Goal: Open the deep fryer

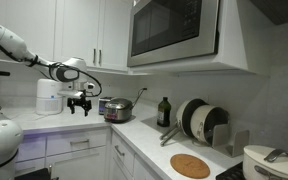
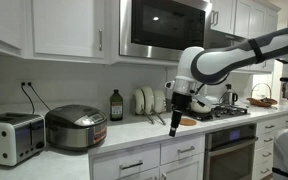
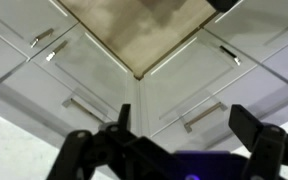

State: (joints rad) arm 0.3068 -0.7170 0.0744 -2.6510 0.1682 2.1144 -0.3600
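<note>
Pincer [image 2: 176, 129] hovers mid-air, spread wide, holding nothing. Deep fryer [image 2: 76, 127] sits on the worktop [image 2: 130, 137], lid down, well apart.

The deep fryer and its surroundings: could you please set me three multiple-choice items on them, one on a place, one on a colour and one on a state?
1. Where does the deep fryer stand?
A. between the toaster and the bottle
B. on the floor
C. inside an open drawer

2. What colour is the bottle?
A. bright yellow
B. white
C. dark

3. How is the gripper?
A. shut on the fryer's lid
B. open, holding nothing
C. shut on the bottle

Answers:
1 A, as an exterior view shows it on the counter with the toaster on one side and the bottle on the other.
2 C, as the bottle looks almost black in both exterior views.
3 B, as the wrist view shows the fingers spread, with only cabinet fronts behind the gap.
</note>
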